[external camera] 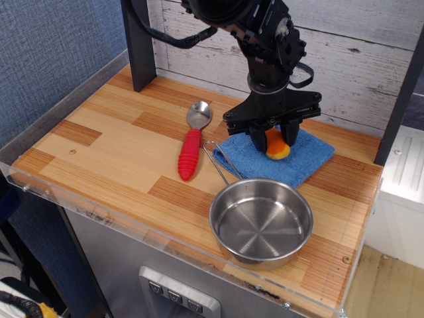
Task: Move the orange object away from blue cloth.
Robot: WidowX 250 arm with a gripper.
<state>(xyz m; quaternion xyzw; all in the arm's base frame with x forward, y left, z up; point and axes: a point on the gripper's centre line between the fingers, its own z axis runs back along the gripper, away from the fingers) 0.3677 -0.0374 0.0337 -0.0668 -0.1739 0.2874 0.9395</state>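
Here the gripper stands over the blue cloth at the far right of the wooden table, its two dark fingers drawn in close on either side of the orange object. The jaws look closed on the toy, though the contact itself is partly hidden, so a firm grasp is likely rather than certain. The orange object sits on the cloth's far middle, its yellowish lower edge showing between the fingers. Just near of the cloth stands a steel pan, its wire handle reaching toward the cloth's left corner. To the left lies a red-handled spoon, apart from the cloth.
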